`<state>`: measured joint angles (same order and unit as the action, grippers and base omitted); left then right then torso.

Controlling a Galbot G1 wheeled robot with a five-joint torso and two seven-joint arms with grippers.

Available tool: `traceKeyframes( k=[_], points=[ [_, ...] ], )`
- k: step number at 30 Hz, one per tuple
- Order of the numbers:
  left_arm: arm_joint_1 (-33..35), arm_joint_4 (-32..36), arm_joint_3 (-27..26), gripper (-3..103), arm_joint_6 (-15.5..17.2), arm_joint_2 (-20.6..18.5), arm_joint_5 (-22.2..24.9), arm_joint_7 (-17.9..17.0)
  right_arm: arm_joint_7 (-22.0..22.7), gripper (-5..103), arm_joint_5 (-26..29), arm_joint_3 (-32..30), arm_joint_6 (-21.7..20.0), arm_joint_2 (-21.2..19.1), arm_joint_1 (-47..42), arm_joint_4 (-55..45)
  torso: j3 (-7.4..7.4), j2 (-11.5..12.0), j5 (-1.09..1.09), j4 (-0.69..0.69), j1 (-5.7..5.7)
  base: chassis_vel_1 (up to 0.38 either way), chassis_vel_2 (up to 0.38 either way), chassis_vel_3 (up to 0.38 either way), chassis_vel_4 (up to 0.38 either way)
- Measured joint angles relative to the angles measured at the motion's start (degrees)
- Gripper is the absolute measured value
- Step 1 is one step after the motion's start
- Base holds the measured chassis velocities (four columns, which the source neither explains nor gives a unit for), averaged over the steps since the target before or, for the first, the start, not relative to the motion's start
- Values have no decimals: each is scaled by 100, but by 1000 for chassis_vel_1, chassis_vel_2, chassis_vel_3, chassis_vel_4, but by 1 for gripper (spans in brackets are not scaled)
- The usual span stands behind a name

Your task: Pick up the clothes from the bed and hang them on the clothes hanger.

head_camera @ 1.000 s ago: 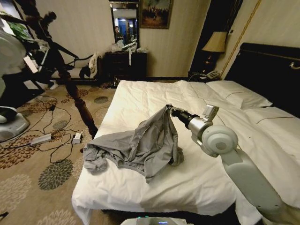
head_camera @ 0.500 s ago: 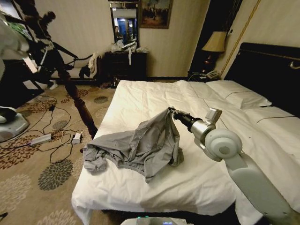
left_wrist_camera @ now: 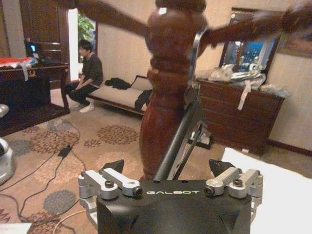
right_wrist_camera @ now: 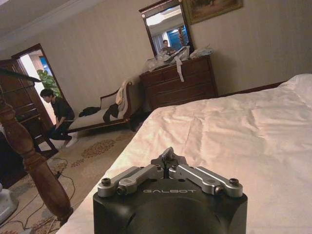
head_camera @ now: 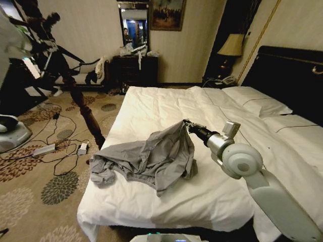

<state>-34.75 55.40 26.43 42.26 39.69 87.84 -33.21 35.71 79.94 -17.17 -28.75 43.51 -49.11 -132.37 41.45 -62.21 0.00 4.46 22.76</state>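
The clothes [head_camera: 146, 159], a grey shirt, lie crumpled on the near left part of the bed [head_camera: 151, 103]. One fold is pulled up into a peak, and my right gripper [head_camera: 186, 122] is shut on it just above the duvet. In the right wrist view that gripper's [right_wrist_camera: 168, 157] jaws meet at the middle. My left gripper [left_wrist_camera: 168, 168] is up by the wooden coat stand [left_wrist_camera: 170, 73], fingers [left_wrist_camera: 117, 168] spread wide. The clothes hanger's [left_wrist_camera: 187, 126] dark bars rise between them to its wire hook [left_wrist_camera: 195, 48] against the post.
The coat stand [head_camera: 81, 101] leans left of the bed over carpet strewn with cables and power strips [head_camera: 50, 148]. A fan base [head_camera: 10, 133] sits far left. A dresser [head_camera: 135, 68] stands behind, pillows [head_camera: 257, 103] and black headboard [head_camera: 287, 70] to the right.
My right gripper has sunk a little and drifted right, lowering the shirt's raised peak. The left arm has shifted at the upper left edge.
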Motion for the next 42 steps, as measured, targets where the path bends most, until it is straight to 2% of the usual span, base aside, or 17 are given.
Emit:
traceKeyframes(
  k=[5, 7, 9, 13, 15, 17, 18, 19, 21, 24, 25, 28, 31, 33, 42],
  points=[
    [163, -188, -18, 98, -3, 94, -97, 18, -8, 0, 34, 45, 37, -11, 112, 1, 0, 0, 0, 0, 0, 0, 0, 0, 0],
    [258, -264, -90, 92, -5, 143, -189, 44, -5, 0, 44, 113, 41, 15, 159, -2, 0, 0, 0, -3, 1, 0, 0, 0, 0],
    [321, -280, -133, 92, -5, 160, -235, 48, -5, 0, 42, 140, 41, 30, 165, -9, 0, 0, 0, -2, 0, 0, 0, 0, 0],
    [504, -215, -282, 71, -6, 151, -387, 44, -5, 0, 23, 164, 41, 60, 139, -10, 0, 0, 0, 0, 0, 0, 0, 0, 0],
    [512, -197, -288, 71, -7, 141, -400, 44, -6, 0, 18, 163, 41, 59, 130, -6, 0, 0, 0, 0, 1, 0, 0, 0, 0],
    [516, -154, -290, 59, -8, 122, -440, 43, -10, 0, 0, 164, 41, 61, 119, 2, 0, 0, 0, -1, 0, 0, 0, 0, 0],
    [515, -147, -290, 59, -9, 121, -461, 43, -11, 0, -8, 168, 41, 68, 118, 2, 0, 0, 1, -1, 0, 0, 0, 0, 0],
    [516, -127, -288, 48, -10, 120, -499, 39, -13, 0, -25, 186, 41, 90, 114, 2, 0, 0, 0, 0, 0, 0, 0, 0, 0],
    [516, -99, -285, 48, -11, 116, -515, 40, -13, 0, -35, 196, 40, 104, 109, 3, 0, 0, 1, 0, 0, 0, 0, 0, 0],
    [550, 34, -281, 32, -12, 79, -568, 54, -16, 0, -60, 208, 37, 117, 70, -3, 0, 0, 1, 0, 0, 0, 0, 0, 0],
    [550, 34, -281, 32, -12, 79, -568, 54, -16, 0, -60, 208, 37, 117, 70, -3, 0, 0, 1, 0, 0, 0, 0, 0, 0],
    [578, 133, -277, 23, -10, 48, -680, 103, -17, 0, -64, 200, 36, 105, 30, -21, 0, 0, 1, 4, 0, 0, 0, 0, 0],
    [585, 182, -275, 20, -12, 33, -757, 126, -17, 0, -67, 193, 35, 96, 3, -33, 0, 0, 2, 5, 0, 0, 0, 0, 0],
    [595, 257, -275, 20, -49, 4, -850, 186, -17, 0, -73, 193, 35, 98, -1, -38, 0, 0, 1, 1, 1, 0, 0, 0, 0],
    [619, 661, -272, 18, -176, -119, -1073, 240, -16, 0, -74, 195, 35, 104, -12, -46, 0, 0, 1, -1, 1, 0, 0, 0, 0]
  ],
)
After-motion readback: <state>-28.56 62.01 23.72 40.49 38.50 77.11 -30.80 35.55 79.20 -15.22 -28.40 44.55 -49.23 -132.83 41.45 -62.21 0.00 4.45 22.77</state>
